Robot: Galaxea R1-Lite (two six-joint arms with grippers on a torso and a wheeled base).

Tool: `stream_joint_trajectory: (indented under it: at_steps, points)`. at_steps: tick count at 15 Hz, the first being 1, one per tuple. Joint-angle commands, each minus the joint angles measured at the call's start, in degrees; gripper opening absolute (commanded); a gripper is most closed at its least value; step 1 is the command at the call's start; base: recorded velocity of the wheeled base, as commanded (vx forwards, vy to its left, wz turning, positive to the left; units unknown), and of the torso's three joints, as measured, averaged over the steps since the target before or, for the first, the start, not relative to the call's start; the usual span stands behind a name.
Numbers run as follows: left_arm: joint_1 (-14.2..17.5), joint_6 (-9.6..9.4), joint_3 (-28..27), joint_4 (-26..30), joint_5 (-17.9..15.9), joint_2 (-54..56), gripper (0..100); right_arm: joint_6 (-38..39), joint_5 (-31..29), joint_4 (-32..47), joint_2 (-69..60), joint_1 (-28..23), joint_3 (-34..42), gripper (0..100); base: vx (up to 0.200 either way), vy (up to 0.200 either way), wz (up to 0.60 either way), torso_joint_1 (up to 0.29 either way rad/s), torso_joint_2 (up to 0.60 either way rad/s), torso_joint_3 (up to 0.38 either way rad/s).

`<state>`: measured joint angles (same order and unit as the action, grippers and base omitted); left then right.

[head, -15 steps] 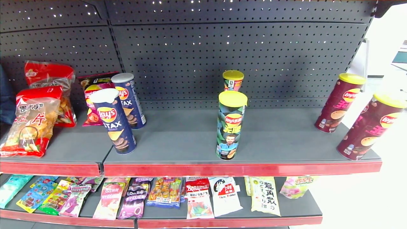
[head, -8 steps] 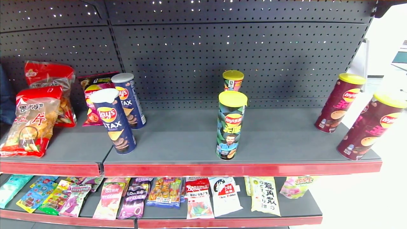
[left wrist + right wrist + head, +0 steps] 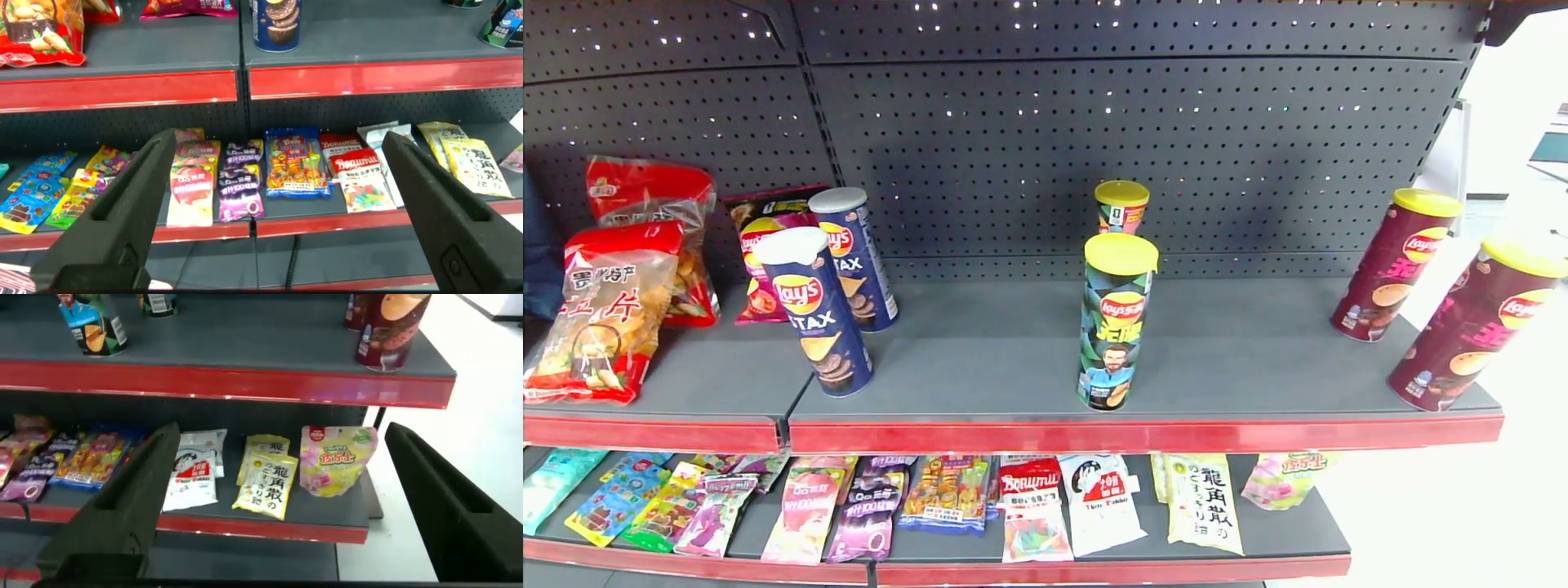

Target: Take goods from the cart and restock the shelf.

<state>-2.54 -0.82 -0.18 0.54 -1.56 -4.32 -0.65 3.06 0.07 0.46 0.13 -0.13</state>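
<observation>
Your left end effector [image 3: 278, 216] points at the lower tier [image 3: 327, 227] of the shelf [image 3: 1143, 433], its dark fingers [image 3: 122, 216] spread wide with nothing between them. Through that gap the left wrist view gives you flat sachets [image 3: 237, 192] lying in a row, with the base of a blue can [image 3: 276, 23] on the tier above at 12 o'clock.

The right end effector [image 3: 282, 510] sits in the same pose further along, equally wide and unloaded. Its wrist view looks at the white, yellow and pink packets [image 3: 265, 475] on the lower tier.

The head view gives you the whole top tier, from 9 o'clock to 3 o'clock:
- red snack bags [image 3: 605, 318] leaning at the far edge
- a purple chip bag [image 3: 760, 261] against the pegboard [image 3: 1013, 147]
- two blue cans [image 3: 817, 314], upright, one behind the other
- a green can [image 3: 1115, 327] near the front lip, with a second yellow-lidded can [image 3: 1121, 206] behind it at 12 o'clock
- two maroon cans [image 3: 1392, 265] at the 3 o'clock end, well apart from the green one
</observation>
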Motion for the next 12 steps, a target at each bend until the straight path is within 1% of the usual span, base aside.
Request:
stream_joint_trajectory:
  at_steps: [1, 9, 11, 12]
  points:
    - [0.0, 0.03, 0.0, 0.0, 0.0, -0.1, 100, 0.6, -1.9, 0.0, -0.5, 0.0, 0.0, 100, 0.0, 0.0, 0.0, 0.0, 0.0, 0.0]
    - [-0.2, -0.15, 0.0, 0.0, 0.0, -0.4, 100, 0.5, -1.9, 0.0, -0.5, 0.0, 0.0, 100, 0.0, 0.0, 0.0, 0.0, 0.0, 0.0]
    - [-0.4, -2.35, 0.0, 0.0, -2.1, -0.4, 100, 0.5, -1.9, 0.0, -0.5, 0.0, 0.0, 100, 0.0, 0.0, 0.0, 0.0, 0.0, 0.0]
    - [-0.4, -2.44, 0.0, 0.0, -2.3, -0.4, 100, 0.5, -1.9, 0.0, -0.5, 0.0, 0.0, 100, 0.0, 0.0, 0.0, 0.0, 0.0, 0.0]
